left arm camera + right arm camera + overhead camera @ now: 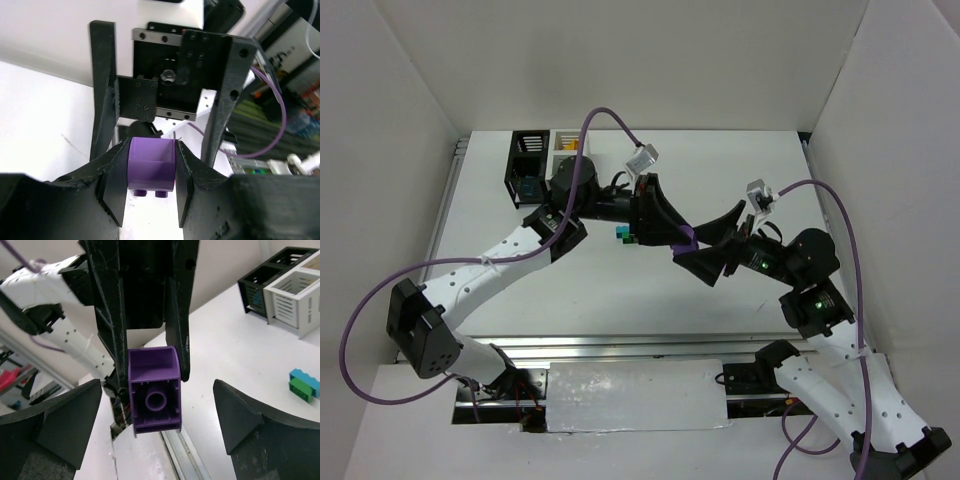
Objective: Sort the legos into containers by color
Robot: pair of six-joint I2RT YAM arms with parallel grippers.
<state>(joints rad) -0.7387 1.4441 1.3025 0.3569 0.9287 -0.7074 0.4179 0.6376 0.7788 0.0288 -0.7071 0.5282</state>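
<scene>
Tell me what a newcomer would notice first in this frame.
The purple brick stands out: it is clamped in the left pincer in the air above the middle of the table, directly in front of the wide-open right pincer. Next come the blue brick and green brick side by side on the table, and the black bin and white bin joined at its far left.

Lab: white enclosure walls (390, 140), aluminium rails (620, 347)
</scene>
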